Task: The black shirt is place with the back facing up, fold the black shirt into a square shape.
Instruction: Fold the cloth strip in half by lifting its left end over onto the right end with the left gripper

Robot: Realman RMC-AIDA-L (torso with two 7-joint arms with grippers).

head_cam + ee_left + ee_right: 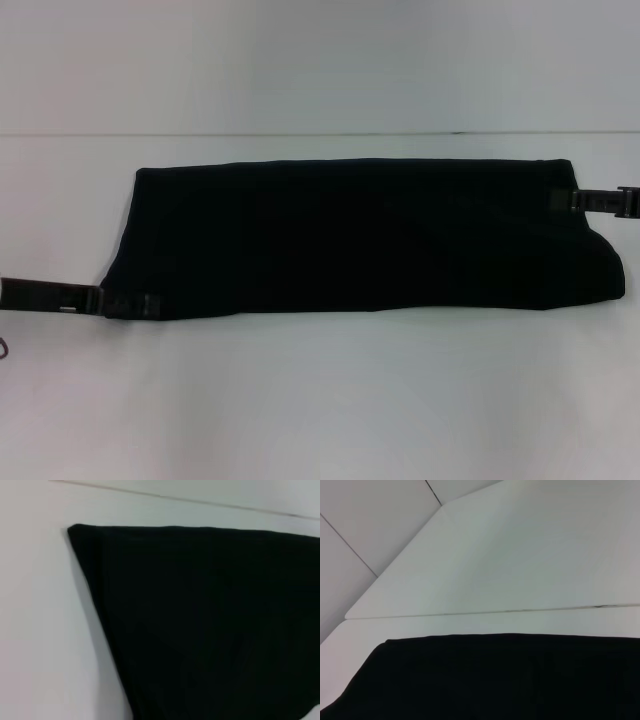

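Black cloth lies flat on the white table (320,400). It is the black shirt (360,235), folded into a long strip across the middle.

The left gripper (128,304) is at the near left corner of the shirt. The right gripper (575,199) is at the far right end, on the edge. Black on black is hard to see, so I cannot tell if they are open or closed on the cloth.

To do this step well, both ends should get a firm pinch. One end should then go over the other, with the edges lined up.

The sleeves and neck are hidden inside. Neither wrist view shows fingers.
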